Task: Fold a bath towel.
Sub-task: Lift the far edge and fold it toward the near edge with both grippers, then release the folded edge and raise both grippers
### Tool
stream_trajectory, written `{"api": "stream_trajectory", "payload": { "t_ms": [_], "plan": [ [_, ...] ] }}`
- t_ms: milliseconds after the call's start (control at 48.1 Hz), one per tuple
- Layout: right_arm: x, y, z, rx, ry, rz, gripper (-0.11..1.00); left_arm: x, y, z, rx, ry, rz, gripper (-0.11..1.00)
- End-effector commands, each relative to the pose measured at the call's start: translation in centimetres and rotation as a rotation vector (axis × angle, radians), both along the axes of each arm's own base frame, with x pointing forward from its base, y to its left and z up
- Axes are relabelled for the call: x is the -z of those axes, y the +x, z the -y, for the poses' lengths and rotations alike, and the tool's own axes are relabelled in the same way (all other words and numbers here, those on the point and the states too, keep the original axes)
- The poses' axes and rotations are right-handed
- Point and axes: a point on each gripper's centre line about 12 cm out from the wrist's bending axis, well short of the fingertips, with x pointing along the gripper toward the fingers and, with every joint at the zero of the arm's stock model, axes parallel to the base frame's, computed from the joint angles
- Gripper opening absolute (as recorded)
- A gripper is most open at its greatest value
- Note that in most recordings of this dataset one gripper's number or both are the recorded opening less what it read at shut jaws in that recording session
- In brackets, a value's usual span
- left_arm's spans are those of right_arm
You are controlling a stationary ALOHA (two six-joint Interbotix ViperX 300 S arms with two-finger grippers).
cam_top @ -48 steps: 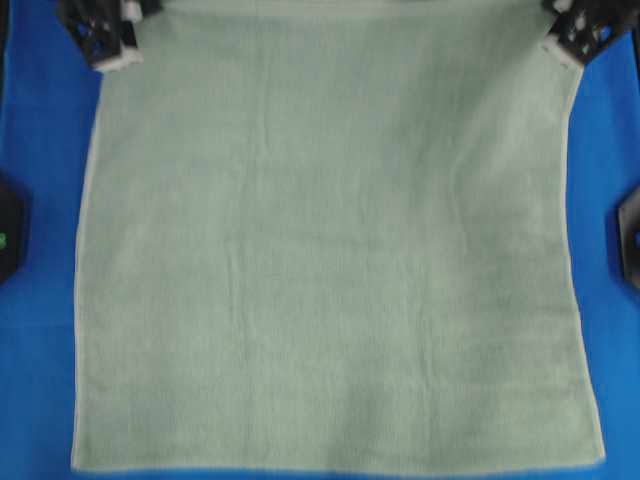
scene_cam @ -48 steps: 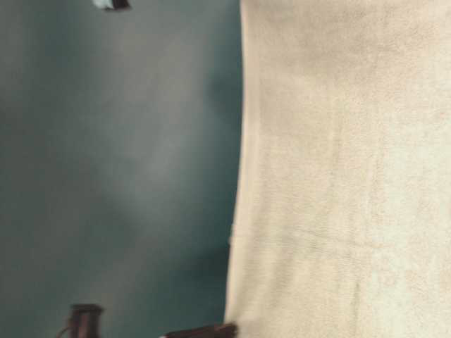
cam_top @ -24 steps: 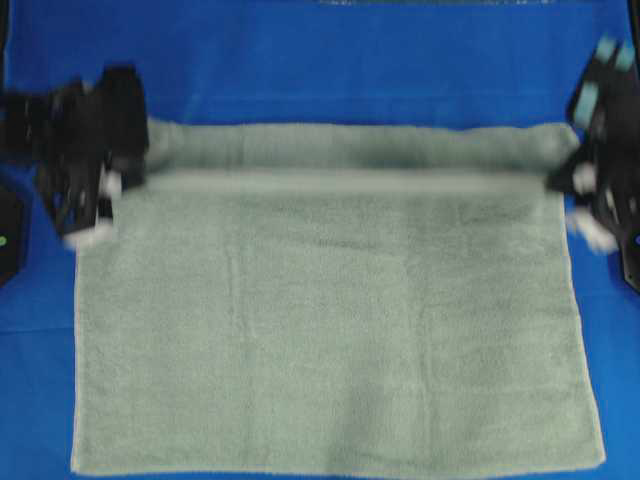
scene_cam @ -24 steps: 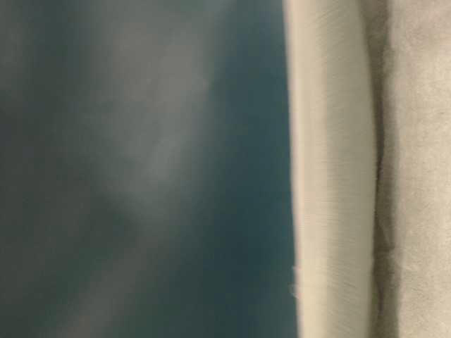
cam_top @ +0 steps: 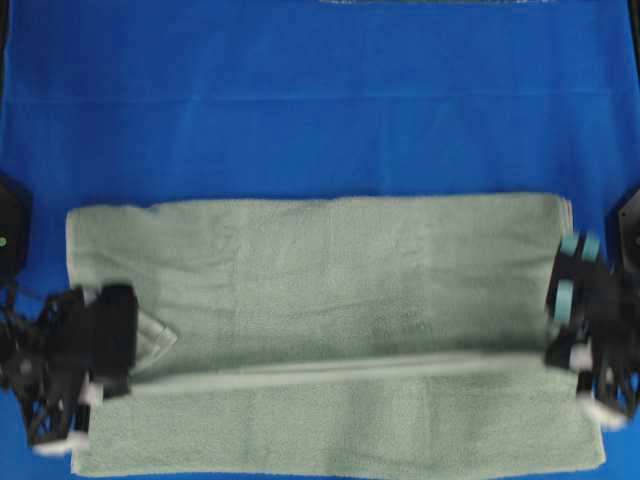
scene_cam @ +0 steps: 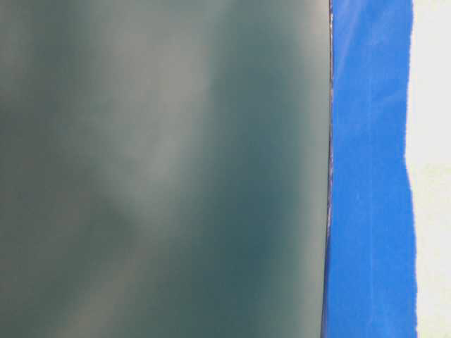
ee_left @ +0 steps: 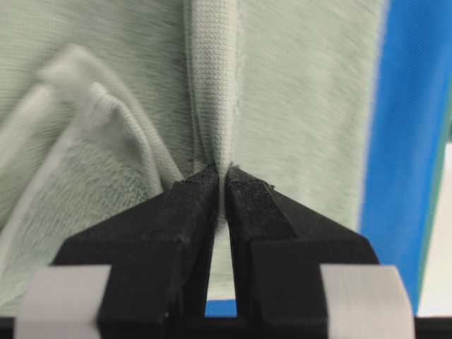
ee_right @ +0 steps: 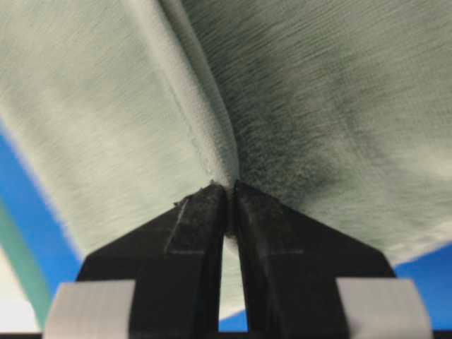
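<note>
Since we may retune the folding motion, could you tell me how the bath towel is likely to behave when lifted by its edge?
Probably floppy: the bath towel drapes flat and one corner has curled beside the left gripper. The fuzzy terry likely grips well, since both the left and the right gripper hold only its thin hem. It probably sags between the two held points.

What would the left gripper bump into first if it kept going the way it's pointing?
The bath towel itself. The left gripper is already shut on its hemmed edge, and green cloth fills the wrist view ahead of it, though depth is hard to judge.

Bath towel [cam_top: 340, 290] on table covering [cam_top: 300, 100] (doubled over)
</note>
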Motion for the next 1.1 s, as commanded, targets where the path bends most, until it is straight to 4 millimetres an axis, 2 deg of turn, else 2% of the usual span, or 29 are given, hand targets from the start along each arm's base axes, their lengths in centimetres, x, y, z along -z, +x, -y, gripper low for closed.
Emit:
{"api": "stream_trajectory", "payload": {
  "t_ms": [0, 270, 458, 562, 707, 998, 1040, 1082],
  "plan": [
    [0.2, 0.0, -2.7, -0.053, 0.006, -0.009, 0.07, 0.3, 0.0, 2.7, 0.061, 0.002, -0.016, 0.04],
    [0.5, 0.9, -8.1, -0.107, 0.013, -0.032, 0.07, 0.6, 1.4, 7.3, 0.138, 0.001, -0.015, 0.04],
    [1.2, 1.1, -10.5, -0.134, 0.020, -0.038, 0.07, 1.3, 1.8, 8.7, 0.158, 0.006, -0.023, 0.04],
    [2.4, 1.1, -11.0, -0.114, 0.005, -0.070, 0.07, 2.4, 1.8, 8.7, 0.159, 0.022, -0.039, 0.04],
    [3.4, 0.9, -10.6, -0.074, -0.013, -0.096, 0.07, 4.0, 2.2, 8.1, 0.141, 0.030, -0.045, 0.04],
    [3.5, 1.0, -10.6, -0.067, 0.001, -0.082, 0.07, 3.7, 3.0, 8.1, 0.126, -0.007, -0.001, 0.05],
    [3.4, 1.0, -10.7, -0.066, 0.002, -0.082, 0.08, 3.6, 3.2, 8.2, 0.124, -0.011, 0.003, 0.10],
    [3.4, 1.1, -10.7, -0.067, 0.003, -0.080, 0.11, 3.5, 3.3, 8.3, 0.124, -0.014, 0.007, 0.21]
  ]
}}
